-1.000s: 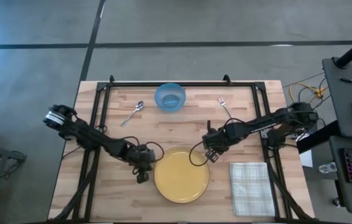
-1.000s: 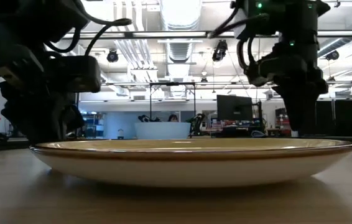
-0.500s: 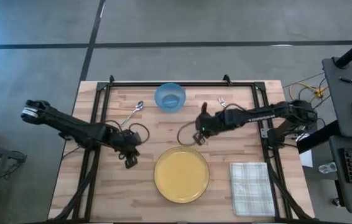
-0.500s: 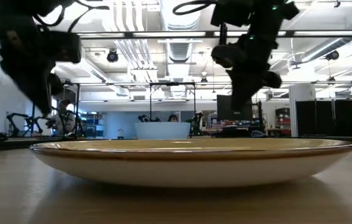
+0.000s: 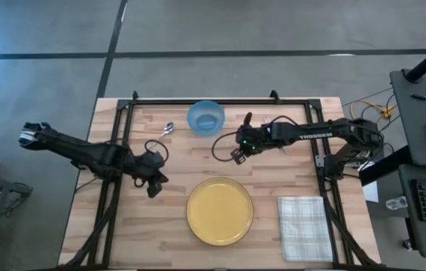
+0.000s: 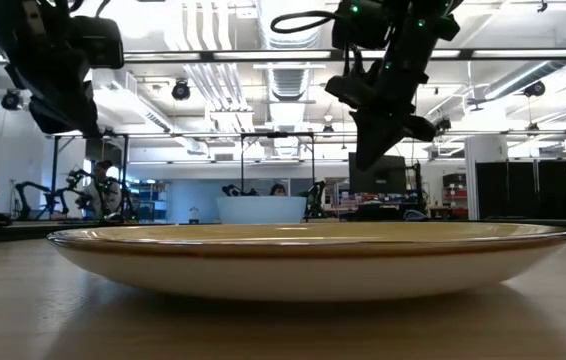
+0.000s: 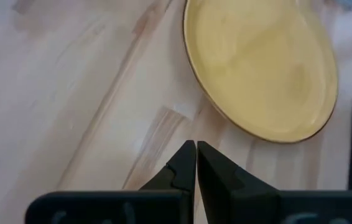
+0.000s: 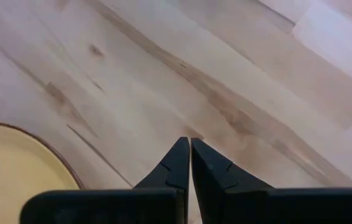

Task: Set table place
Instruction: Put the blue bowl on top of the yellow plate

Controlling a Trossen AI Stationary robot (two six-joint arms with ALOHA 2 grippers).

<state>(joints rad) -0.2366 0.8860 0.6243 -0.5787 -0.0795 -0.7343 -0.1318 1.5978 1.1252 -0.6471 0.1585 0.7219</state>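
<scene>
A yellow plate (image 5: 220, 211) rests on the light wood table (image 5: 288, 165) near its front edge; it also shows in the low view (image 6: 313, 258). My left gripper (image 5: 153, 190) is shut and empty, above the table to the plate's left (image 7: 196, 152). My right gripper (image 5: 237, 156) is shut and empty, above the table beyond the plate, near the blue bowl (image 5: 205, 117); its own view (image 8: 190, 149) shows bare wood and the plate's rim (image 8: 14, 168).
A spoon (image 5: 165, 130) lies left of the bowl. A checked napkin (image 5: 305, 228) lies right of the plate. Black rails (image 5: 198, 100) frame the table. Cables (image 5: 367, 113) hang off the right side.
Both grippers have risen and drawn away from the plate. The left has gone toward the table's left and far edge. The right has gone toward the far edge and left, toward the bowl. The plate stays where it was.
</scene>
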